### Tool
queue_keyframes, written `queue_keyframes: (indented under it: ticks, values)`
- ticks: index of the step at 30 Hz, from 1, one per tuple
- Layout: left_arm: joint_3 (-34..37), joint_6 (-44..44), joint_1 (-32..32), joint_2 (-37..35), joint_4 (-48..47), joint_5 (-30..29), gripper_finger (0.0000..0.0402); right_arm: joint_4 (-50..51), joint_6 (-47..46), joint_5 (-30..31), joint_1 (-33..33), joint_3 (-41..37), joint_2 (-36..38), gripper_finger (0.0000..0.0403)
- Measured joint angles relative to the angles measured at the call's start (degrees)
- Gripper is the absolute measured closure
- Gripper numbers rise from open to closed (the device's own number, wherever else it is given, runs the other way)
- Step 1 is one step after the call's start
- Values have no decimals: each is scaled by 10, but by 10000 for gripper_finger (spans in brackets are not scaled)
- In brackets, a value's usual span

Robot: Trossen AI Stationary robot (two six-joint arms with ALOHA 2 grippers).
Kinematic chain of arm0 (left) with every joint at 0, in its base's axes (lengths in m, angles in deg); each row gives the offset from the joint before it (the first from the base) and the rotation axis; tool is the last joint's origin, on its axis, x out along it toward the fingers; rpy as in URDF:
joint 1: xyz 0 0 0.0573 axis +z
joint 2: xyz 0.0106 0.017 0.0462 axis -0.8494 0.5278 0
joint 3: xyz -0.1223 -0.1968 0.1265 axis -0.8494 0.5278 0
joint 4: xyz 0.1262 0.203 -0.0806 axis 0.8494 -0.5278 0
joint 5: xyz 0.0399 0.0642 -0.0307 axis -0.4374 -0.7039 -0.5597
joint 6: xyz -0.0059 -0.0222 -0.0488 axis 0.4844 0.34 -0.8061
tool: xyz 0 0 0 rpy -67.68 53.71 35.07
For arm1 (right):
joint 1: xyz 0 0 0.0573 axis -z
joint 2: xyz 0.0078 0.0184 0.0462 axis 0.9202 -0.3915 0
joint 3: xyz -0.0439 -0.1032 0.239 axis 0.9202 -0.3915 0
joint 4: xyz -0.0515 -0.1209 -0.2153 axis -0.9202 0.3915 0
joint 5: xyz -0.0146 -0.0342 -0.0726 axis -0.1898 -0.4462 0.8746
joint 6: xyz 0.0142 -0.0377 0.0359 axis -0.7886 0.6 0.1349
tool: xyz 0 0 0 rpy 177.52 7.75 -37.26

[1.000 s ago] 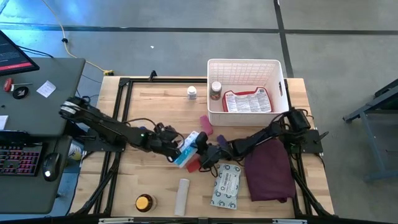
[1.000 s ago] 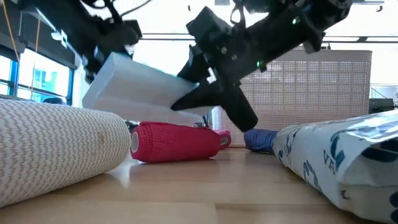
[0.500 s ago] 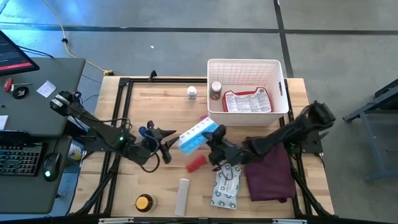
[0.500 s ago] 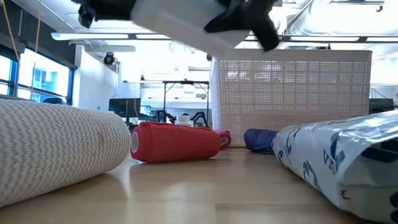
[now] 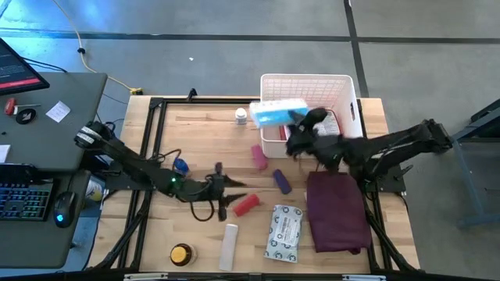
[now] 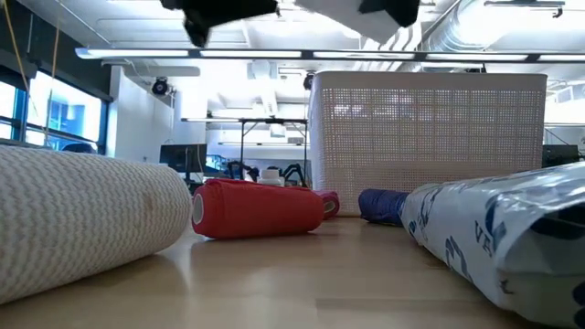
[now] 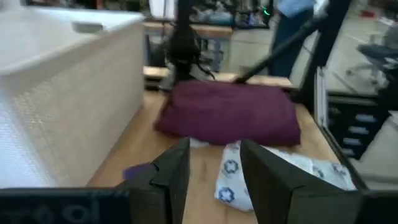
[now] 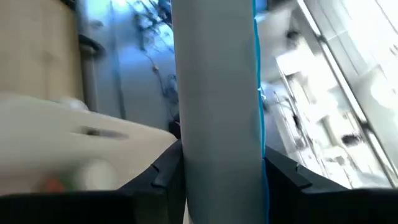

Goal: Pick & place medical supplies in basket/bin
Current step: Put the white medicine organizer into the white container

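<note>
My right gripper (image 5: 301, 123) is clamped on the white-and-blue box (image 5: 278, 113), a flat rectangular carton with smooth card faces that stands between my fingers (image 8: 163, 172) in my wrist view. I hold it up over the near-left rim of the white basket (image 5: 348, 86), so I judge I am in the carry-and-drop step: next I should shift a little further over the basket's inside, lower, and let go so the box lands flat beside the red first-aid case (image 5: 326, 129) already lying there. The basket's walls are fine rigid lattice, pale plastic. Below me on the wood table (image 5: 195, 129) lie a pink tube (image 5: 258, 156), a purple tube (image 5: 281, 182), a red roll (image 5: 246, 204), a crinkly printed packet (image 5: 283, 232) and the soft maroon cloth (image 5: 337, 211). My left gripper (image 5: 231, 193) waits beside the red roll, fingers spread and empty.
</note>
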Motion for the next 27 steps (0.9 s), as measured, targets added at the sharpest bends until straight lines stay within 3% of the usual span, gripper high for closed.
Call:
queue_keyframes:
  ticks: [6, 15, 21, 27]
  values:
    - [0, 10, 44, -3, 22, 35, 225, 78, -17, -45, 93, 5, 46, 264]
    - [0, 50, 56, 1, 20, 105, 225, 259, -74, -113, 250, 3, 32, 263]
    - [0, 92, 62, -15, -7, 97, 225, 296, -108, -232, 340, 3, 26, 263]
    - [0, 108, 114, -34, -39, 155, 225, 327, -79, -277, 402, 3, -7, 263]
